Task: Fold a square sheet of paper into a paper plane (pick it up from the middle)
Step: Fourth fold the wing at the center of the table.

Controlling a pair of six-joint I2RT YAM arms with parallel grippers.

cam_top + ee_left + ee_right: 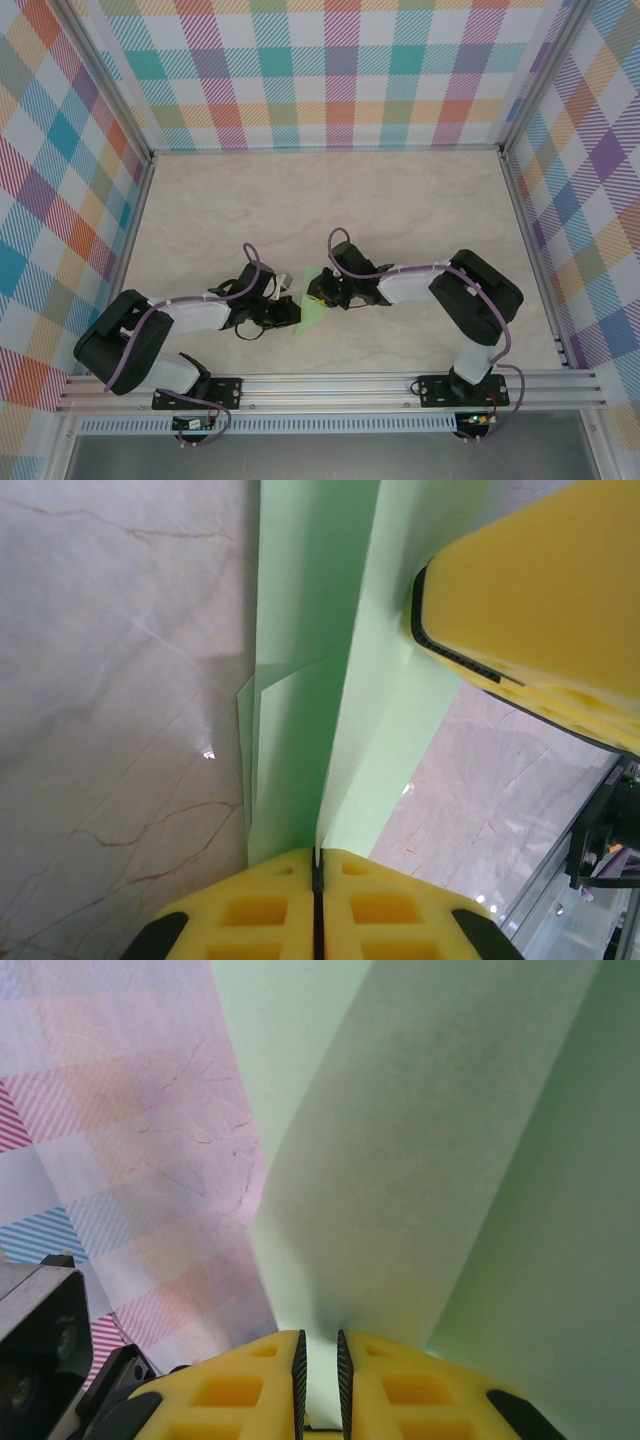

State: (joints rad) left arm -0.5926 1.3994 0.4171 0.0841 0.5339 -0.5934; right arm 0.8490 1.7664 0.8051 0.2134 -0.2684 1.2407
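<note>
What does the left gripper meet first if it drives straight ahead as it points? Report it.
The green paper: the left gripper is shut on it and it runs straight ahead. The right gripper, its yellow finger beside that line, might be brushed; depth is unclear.

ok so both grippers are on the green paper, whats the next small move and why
Probably slide the left gripper along the fold it pinches, to sharpen the crease. Only the left gripper is shut on the green paper, the right gripper farther along the sheet, and the layers near the left grip look loose and uneven rather than pressed flat.
</note>
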